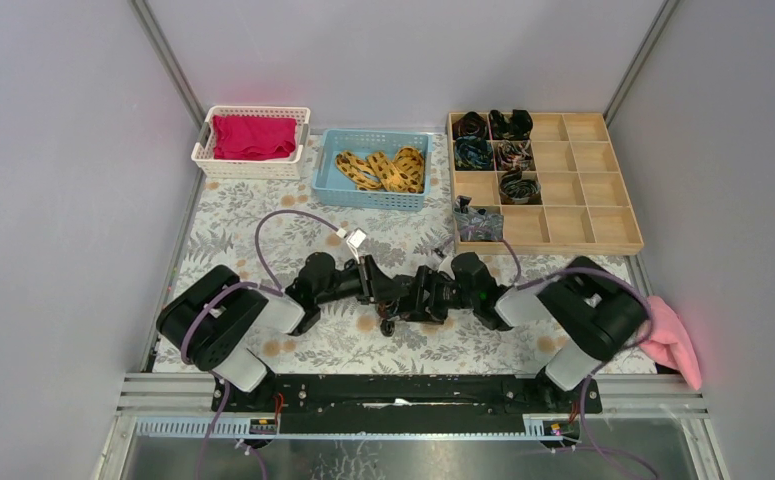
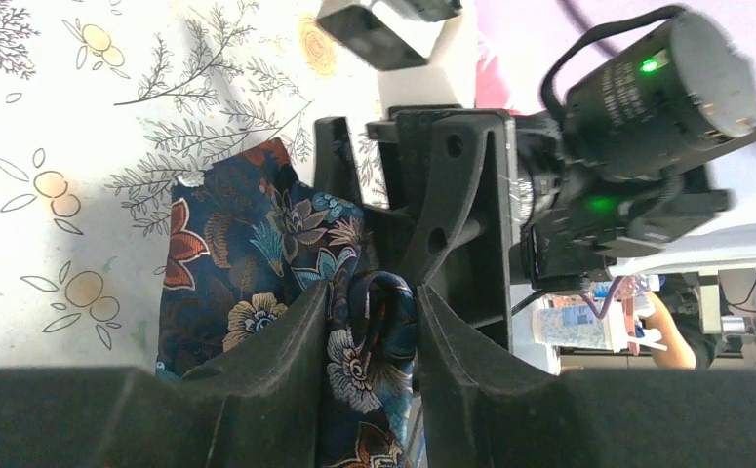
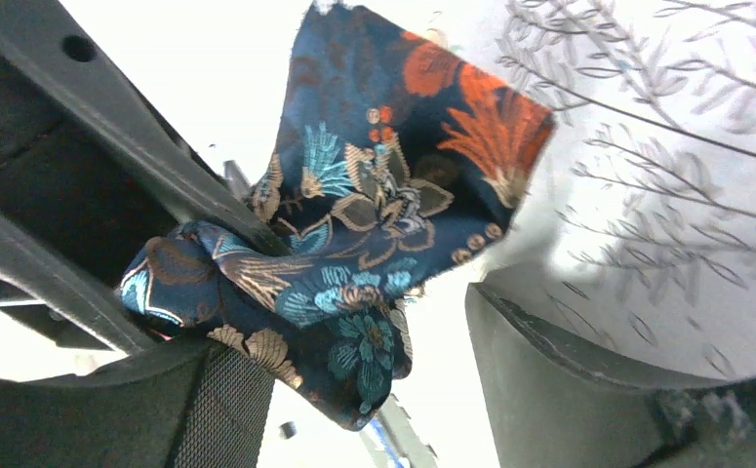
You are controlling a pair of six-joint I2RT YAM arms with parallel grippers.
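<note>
Seemingly the left gripper (image 2: pixel 369 304) is pinching just a fold of cloth (image 2: pixel 247 258), risking slippage; the right gripper (image 3: pixel 369 356) is gaping wide.

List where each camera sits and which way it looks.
Top external: above and behind the bases, looking down on the table; both arms show, left gripper tip to tip with right gripper.
Left wrist: on the left arm, looking along its own fingers pinching a floral cloth.
Right wrist: on the right arm, looking past its spread fingers at the table.
Shared: both wrist views show that cloth.
</note>
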